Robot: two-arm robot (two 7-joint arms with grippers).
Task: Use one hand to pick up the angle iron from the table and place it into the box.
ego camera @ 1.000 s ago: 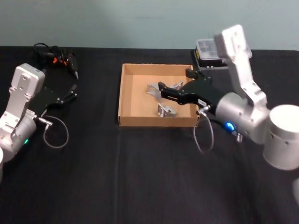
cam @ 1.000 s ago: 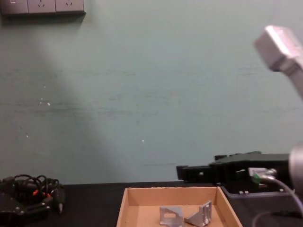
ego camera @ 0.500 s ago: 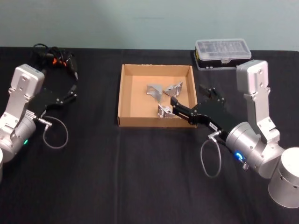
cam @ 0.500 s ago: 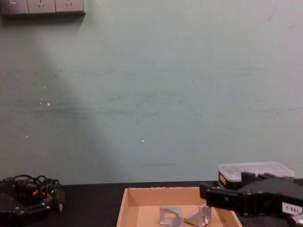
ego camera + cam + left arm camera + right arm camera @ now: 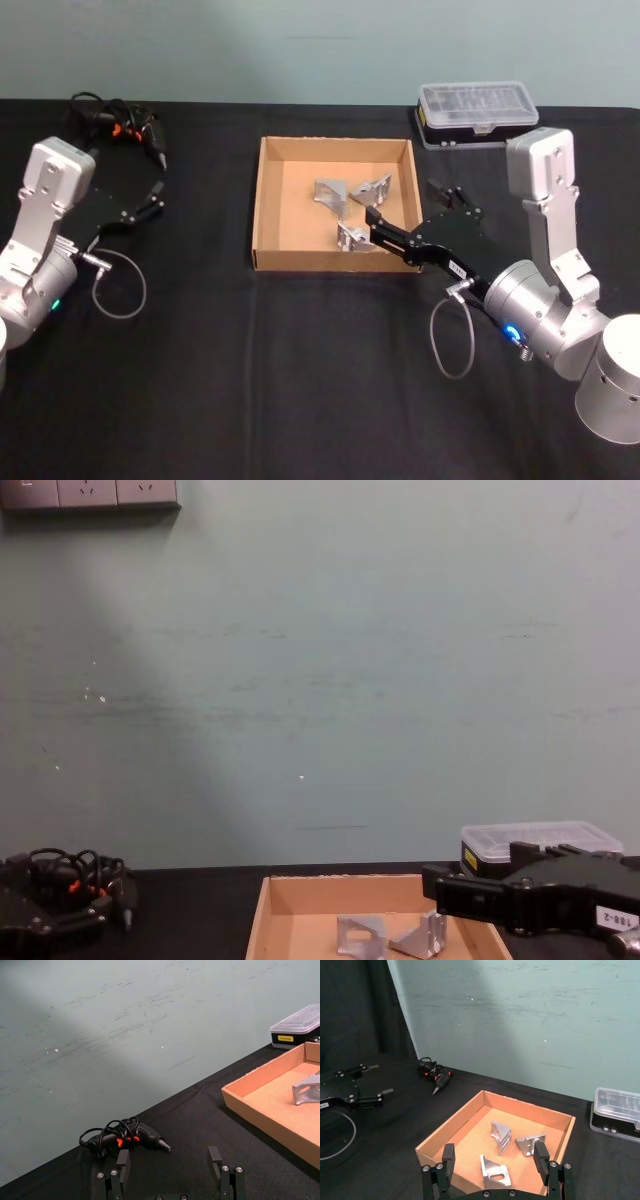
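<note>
Black desk (image 5: pixel 300 380) from the head view: three angle irons (image 5: pixel 350 212) already inside the box (image 5: pixel 262 215), right hand (image 5: pixel 385 232) released, empty, at its near right corner; left hand (image 5: pixel 155 198) parked apart. Right wrist view: fingers (image 5: pixel 448 1155) spread; best to retreat clear of the wall.

Arms were silver-grey, rounded joints, boxy white wrist blocks. Right hand (image 5: pixel 400 233) black, small white label, blue light behind it, grey cable loop alongside. Left hand (image 5: pixel 148 201) black, green light behind.
</note>
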